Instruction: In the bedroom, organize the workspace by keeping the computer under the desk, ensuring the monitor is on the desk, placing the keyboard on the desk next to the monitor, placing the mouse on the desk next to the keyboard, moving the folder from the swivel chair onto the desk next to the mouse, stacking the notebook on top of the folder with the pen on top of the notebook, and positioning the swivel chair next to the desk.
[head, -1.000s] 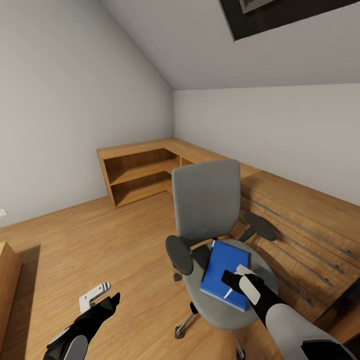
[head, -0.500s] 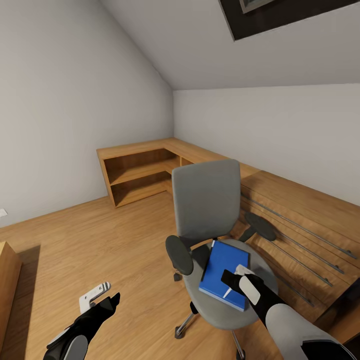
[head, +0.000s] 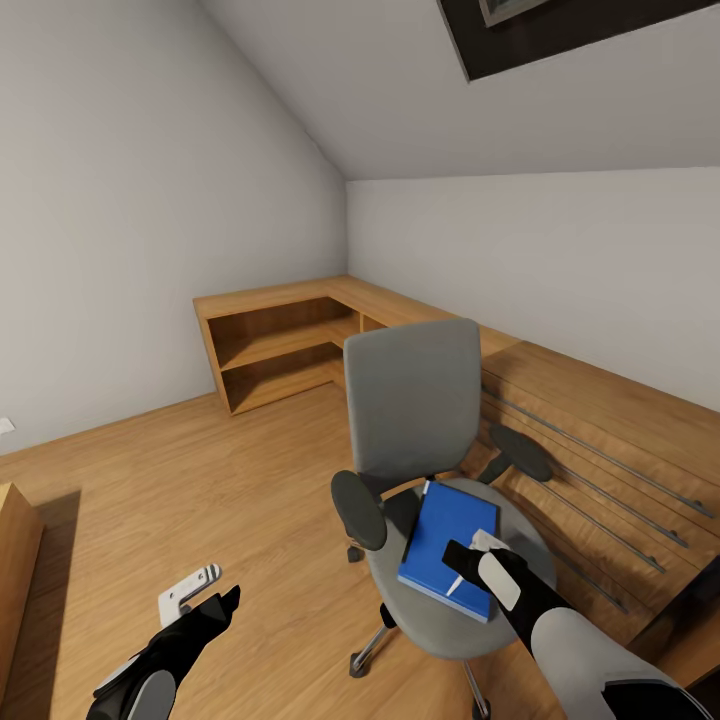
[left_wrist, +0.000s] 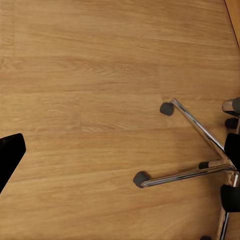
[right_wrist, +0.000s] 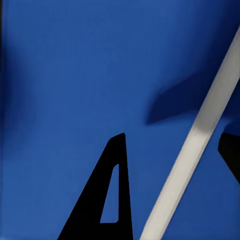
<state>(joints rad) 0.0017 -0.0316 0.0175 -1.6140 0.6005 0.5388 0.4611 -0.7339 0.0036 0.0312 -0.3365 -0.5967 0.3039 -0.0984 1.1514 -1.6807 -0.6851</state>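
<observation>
1. The right gripper hangs low over the blue folder on the seat of the swivel chair. In the right wrist view its two dark fingers stand apart on either side of the white pen, which lies slanted on the folder; whether either finger touches the pen is hard to tell, as one finger is cut off at the frame edge.
2. In the head view the pen is mostly hidden by the gripper, with only a short white stretch showing.
3. The left gripper hovers over the wooden floor beside the chair. Its wrist view catches a dark finger at both the left and right edges, so its jaws stand wide open.
4. That view also takes in the chair's chrome base with its castors, cut off at the edge.
5. Behind the chair stand a light wooden dresser with long bar handles and an open wooden shelf unit in the corner.
</observation>
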